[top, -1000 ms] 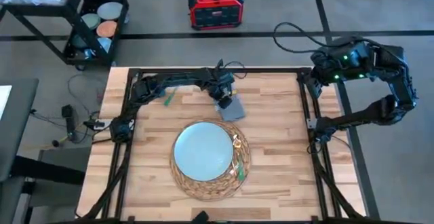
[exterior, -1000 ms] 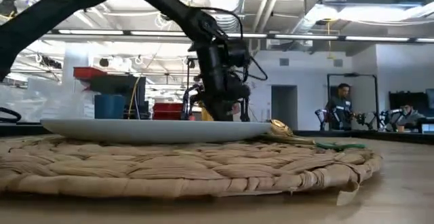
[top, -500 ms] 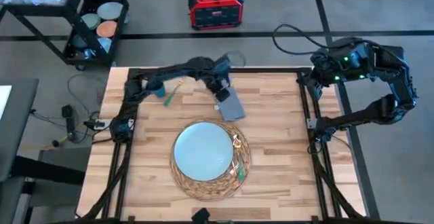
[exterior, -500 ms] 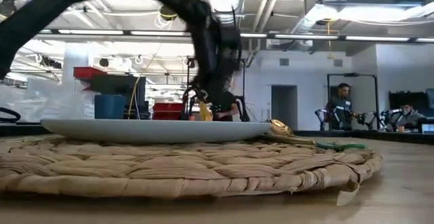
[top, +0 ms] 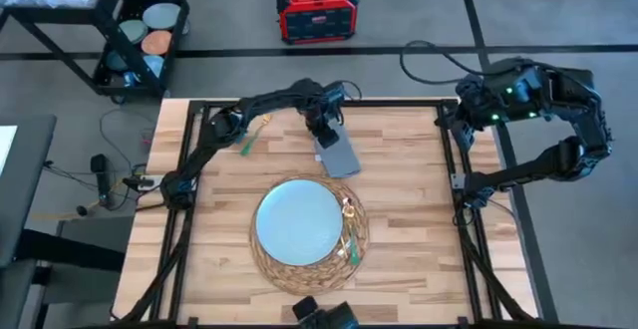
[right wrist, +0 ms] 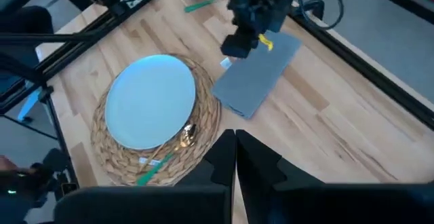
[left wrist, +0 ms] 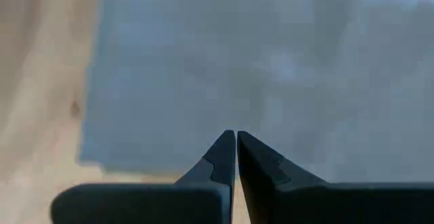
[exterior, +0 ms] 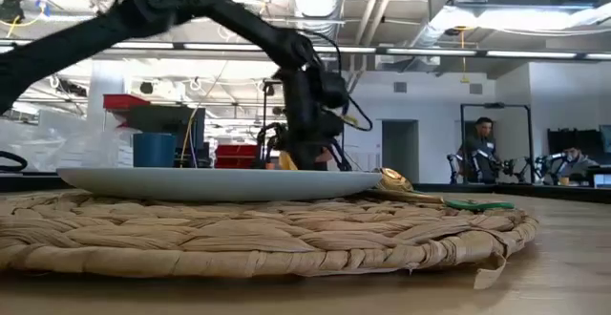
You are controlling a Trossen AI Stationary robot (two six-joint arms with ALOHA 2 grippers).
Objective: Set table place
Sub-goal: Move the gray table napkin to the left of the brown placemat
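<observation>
From above, the woven mat (top: 307, 237) lies near the front middle of the tabletop (top: 409, 219) with the pale blue plate (top: 297, 219) centred on it, and cutlery (top: 349, 231) rests on the mat's right edge, just beside the plate. Behind them the grey napkin (top: 338, 155) lies flat on the wood, probably set aside for later placing by the plate. The left pincer (top: 323, 138) sits over the napkin's far end. A green-handled piece (top: 247, 142) and a dark blue cup (top: 231, 130) wait near the back left. The right arm is folded off the right edge.

At table height, the plate (exterior: 220, 181) sits level on the mat (exterior: 258, 234), and the left pincer (exterior: 304, 157) hangs low behind it.

The left wrist view shows the pincer's tips (left wrist: 235, 146) pressed together, holding nothing, close above the napkin (left wrist: 271, 68).

From the right wrist, the right pincer (right wrist: 235, 146) is likewise pressed together and empty, well apart from the napkin (right wrist: 261, 71).
</observation>
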